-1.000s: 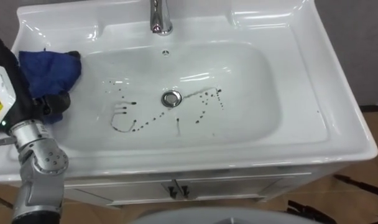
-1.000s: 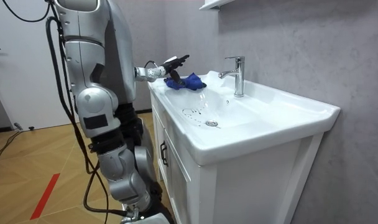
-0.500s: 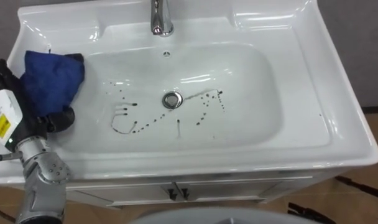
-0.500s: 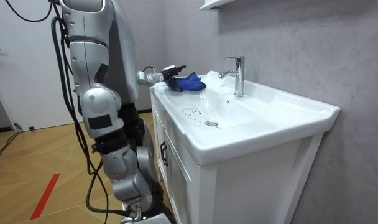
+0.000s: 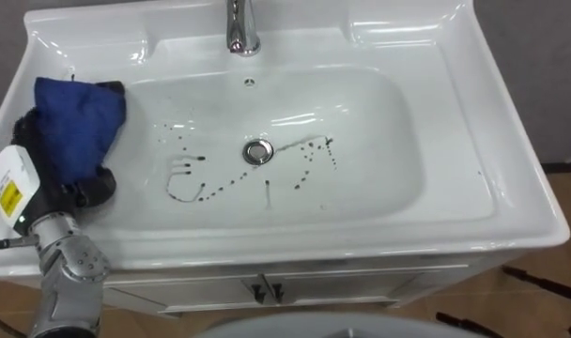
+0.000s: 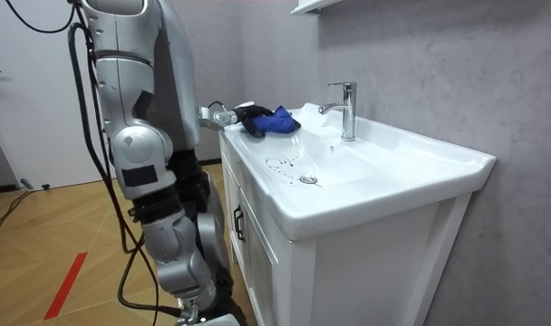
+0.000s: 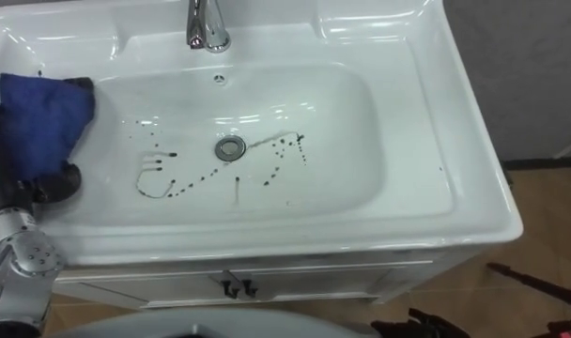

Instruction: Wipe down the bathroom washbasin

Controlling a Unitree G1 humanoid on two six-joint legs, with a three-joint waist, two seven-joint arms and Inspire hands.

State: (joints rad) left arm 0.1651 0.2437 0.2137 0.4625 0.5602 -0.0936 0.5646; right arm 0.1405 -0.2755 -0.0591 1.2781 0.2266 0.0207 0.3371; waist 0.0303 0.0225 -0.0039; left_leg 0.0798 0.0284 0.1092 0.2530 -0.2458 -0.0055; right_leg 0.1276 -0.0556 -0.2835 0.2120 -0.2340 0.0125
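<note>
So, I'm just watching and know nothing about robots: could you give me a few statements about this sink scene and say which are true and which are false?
1. The blue cloth is at the basin's left edge, away from the drain. True.
2. The bowl of the basin is spotless. False: dark marks, dots and lines, lie around the drain.
3. The robot's left hand is only starting to close its fingers on the blue cloth. True.
4. Water is running from the tap. False: no stream shows below it.
5. The cloth is covering the dark marks. False: they lie bare, to the right of the cloth.
</note>
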